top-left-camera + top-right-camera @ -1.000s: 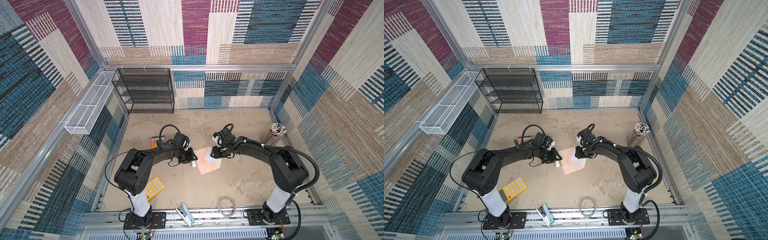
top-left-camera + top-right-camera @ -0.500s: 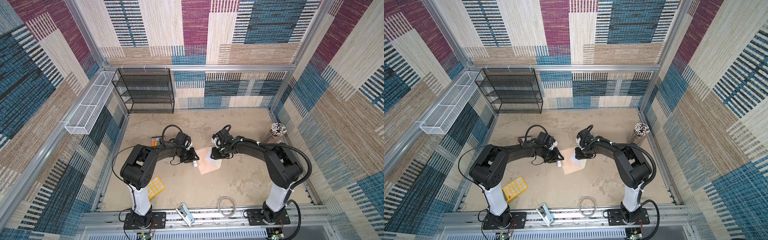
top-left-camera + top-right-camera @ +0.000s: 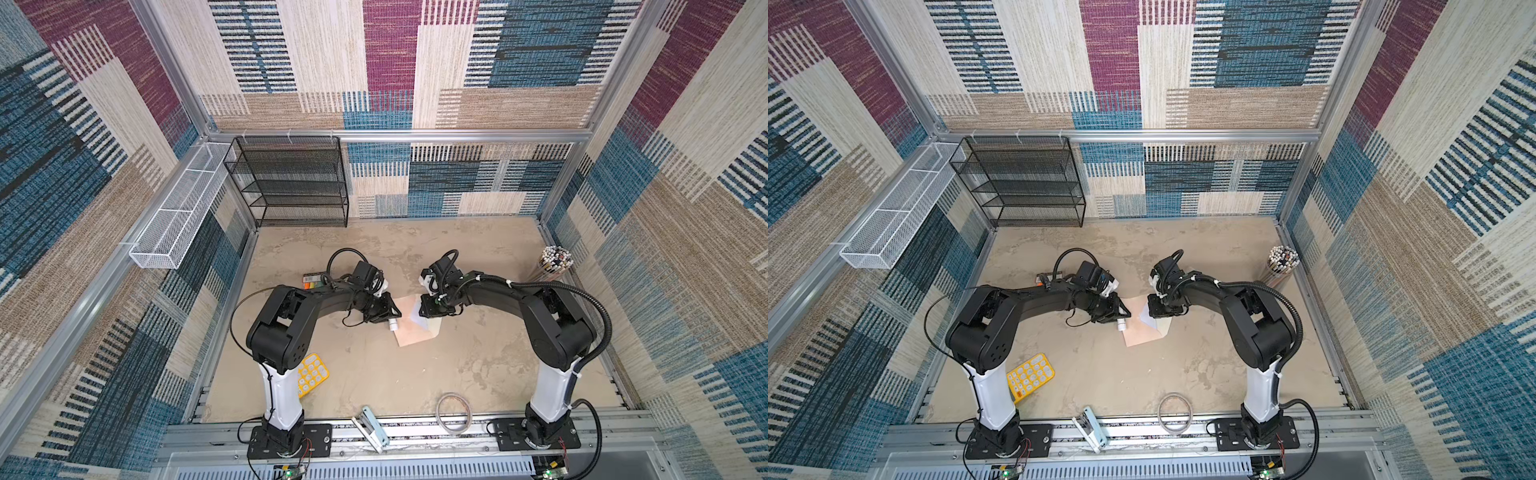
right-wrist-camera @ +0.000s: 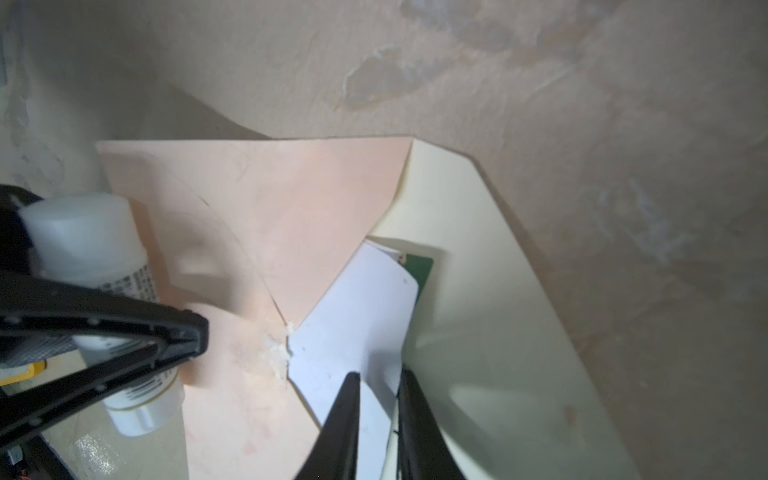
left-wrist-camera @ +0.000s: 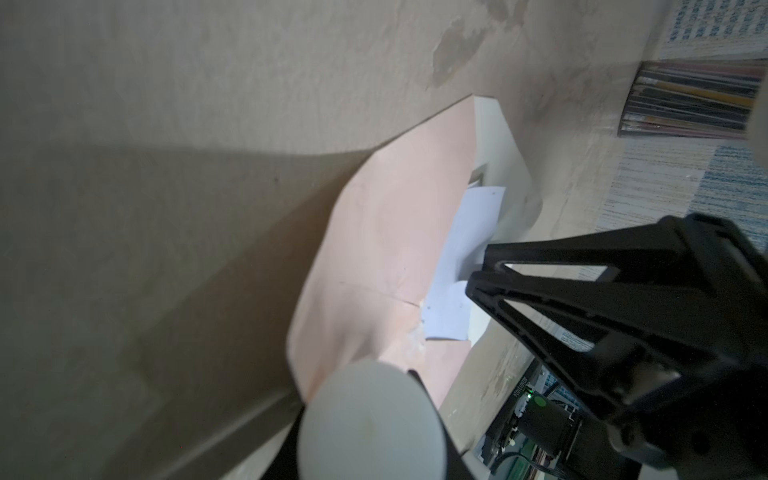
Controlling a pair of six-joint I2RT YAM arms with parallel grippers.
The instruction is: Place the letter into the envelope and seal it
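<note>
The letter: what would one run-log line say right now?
letter: partly inside envelope | flap: open | left tool: holding white tube | right tool: slightly open, letter edge between jaws

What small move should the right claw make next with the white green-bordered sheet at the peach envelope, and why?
Probably close the right claw on the white green-bordered paper letter and slide it deeper into the pale peach paper envelope. Its jaws stand slightly apart at the sheet, much of which lies outside the pocket, on the open cream flap.
</note>
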